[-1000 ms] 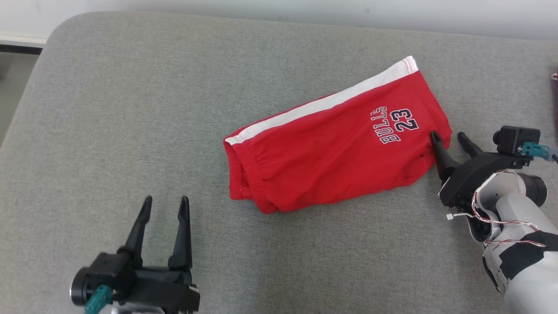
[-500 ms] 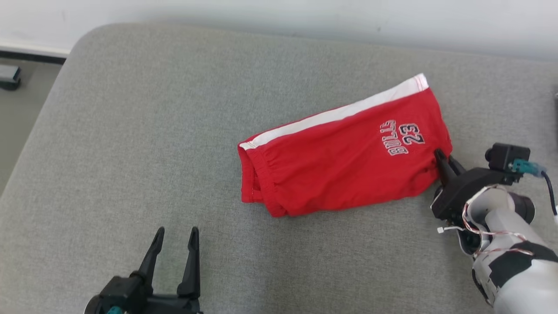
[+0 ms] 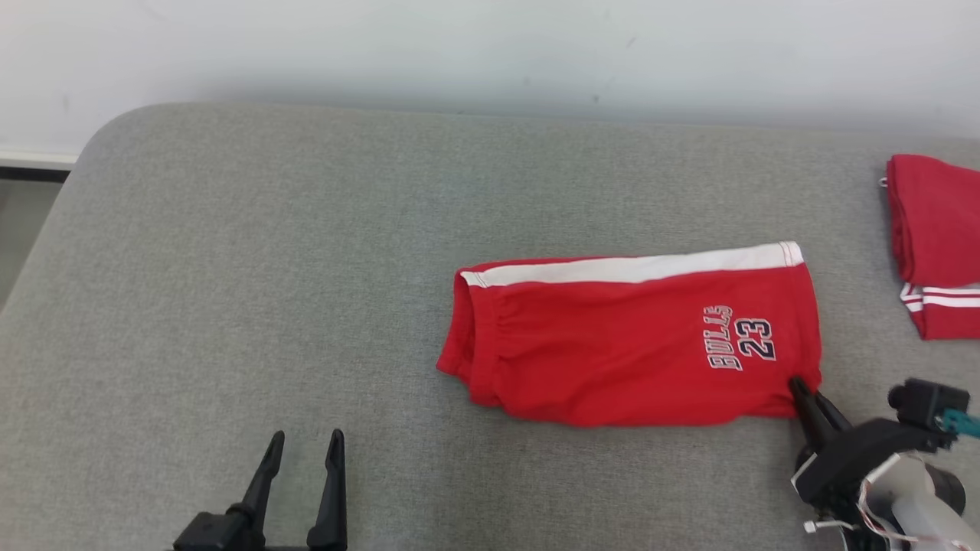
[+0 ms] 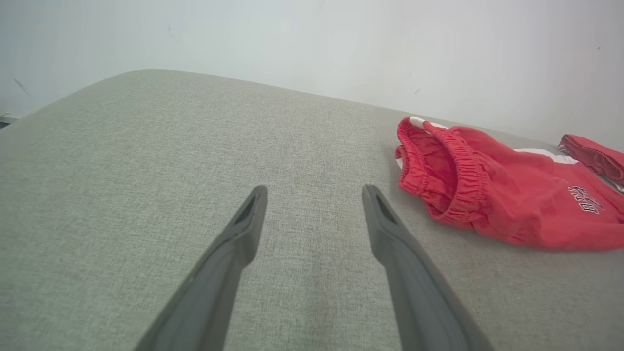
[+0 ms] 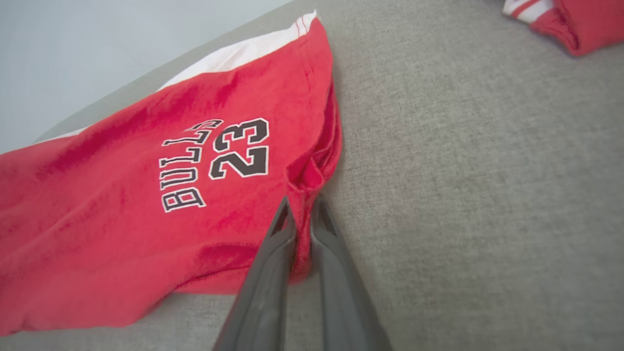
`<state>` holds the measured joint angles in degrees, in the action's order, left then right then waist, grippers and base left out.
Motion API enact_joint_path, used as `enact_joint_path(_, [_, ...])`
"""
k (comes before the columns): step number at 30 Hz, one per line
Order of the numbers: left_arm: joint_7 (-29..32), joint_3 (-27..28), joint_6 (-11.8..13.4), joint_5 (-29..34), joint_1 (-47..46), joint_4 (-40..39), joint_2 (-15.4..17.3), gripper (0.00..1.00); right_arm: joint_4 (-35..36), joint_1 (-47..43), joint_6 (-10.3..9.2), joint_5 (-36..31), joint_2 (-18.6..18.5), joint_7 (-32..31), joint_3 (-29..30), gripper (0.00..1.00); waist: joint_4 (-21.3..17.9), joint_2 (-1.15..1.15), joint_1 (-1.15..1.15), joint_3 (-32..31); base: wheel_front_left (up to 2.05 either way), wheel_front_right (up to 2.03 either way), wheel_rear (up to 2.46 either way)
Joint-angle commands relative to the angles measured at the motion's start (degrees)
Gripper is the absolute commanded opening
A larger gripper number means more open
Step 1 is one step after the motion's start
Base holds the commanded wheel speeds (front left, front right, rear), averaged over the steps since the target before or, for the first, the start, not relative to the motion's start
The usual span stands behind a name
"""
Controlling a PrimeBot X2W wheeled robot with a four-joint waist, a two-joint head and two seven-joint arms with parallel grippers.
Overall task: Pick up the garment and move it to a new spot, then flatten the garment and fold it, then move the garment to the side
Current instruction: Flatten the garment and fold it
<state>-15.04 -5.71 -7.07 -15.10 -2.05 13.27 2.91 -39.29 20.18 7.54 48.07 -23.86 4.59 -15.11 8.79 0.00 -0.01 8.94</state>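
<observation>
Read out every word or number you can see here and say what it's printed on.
"BULLS": on the red fabric shorts with a white side stripe, near the leg hem.
"23": beside it on the same shorts.
The second red garment with white stripes shows no text.

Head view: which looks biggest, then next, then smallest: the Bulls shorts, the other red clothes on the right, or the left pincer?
1. Bulls shorts.
2. Other red clothes, cut off by the picture's edge.
3. Left pincer, also cut off and nearer the camera, so second and third are unsure.
</observation>
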Motion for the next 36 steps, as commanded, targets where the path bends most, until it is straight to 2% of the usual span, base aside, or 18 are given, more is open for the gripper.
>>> enact_joint_path(1, [-0.2, -0.2, 0.1, 0.2, 1.1, -0.1, 0.0, 1.0, 1.1, -2.2, -0.15, 0.8, -0.6, -0.3, 0.9, 0.0, -0.9, 0.0, 0.01, -0.6, 0.0, 0.0, 0.0])
enact_joint_path(9, [-0.2, 0.0, 0.0, 0.2, 2.0, 0.1, 0.0, 1.0, 6.1, -8.8, -0.15, -0.6, 0.0, -1.1, 6.4, 0.0, -1.8, 0.0, 0.01, -1.5, 0.0, 0.0, 0.0])
enact_joint_path(19, [-0.2, 0.1, -0.1, 0.2, 2.1, 0.3, 0.0, 1.0, 12.6, -7.9, -0.15, -7.8, 2.5, -2.1, 8.7, 0.0, -1.8, 0.0, 0.01, -2.6, 0.0, 0.0, 0.0])
enact_joint_path(30, [-0.2, -0.2, -0.1, -0.2, 2.0, 0.4, 0.0, 1.0, 28.0, -7.8, -0.15, -12.6, 11.6, -7.2, 4.7, 0.0, -0.8, 0.0, 0.01, -2.9, 0.0, 0.0, 0.0])
enact_joint_path(36, [-0.2, -1.1, 0.0, -0.6, 0.7, 0.5, 0.0, 1.0, 28.6, -6.2, -0.15, -14.7, 16.2, -10.4, 1.0, 0.0, 0.6, 0.0, 0.01, -1.9, 0.0, 0.0, 0.0])
